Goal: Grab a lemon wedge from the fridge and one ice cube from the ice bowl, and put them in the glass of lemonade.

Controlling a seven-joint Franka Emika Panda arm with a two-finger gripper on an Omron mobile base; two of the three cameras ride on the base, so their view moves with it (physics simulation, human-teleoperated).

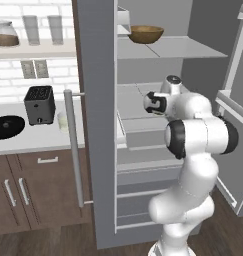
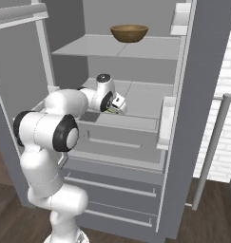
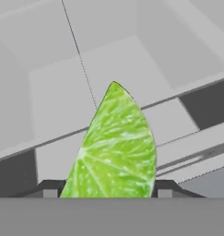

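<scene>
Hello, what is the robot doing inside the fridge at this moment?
The white arm reaches into the open fridge at its middle shelf. Its gripper has a green lemon wedge between the jaws, one fingertip on each side; whether the grip is firm is unclear. The glass of lemonade waits on the counter beside the toaster, near the ice bowl.

Both base views look forward and down from behind the arm into the open fridge; the hand view sits close above its shelf.
</scene>
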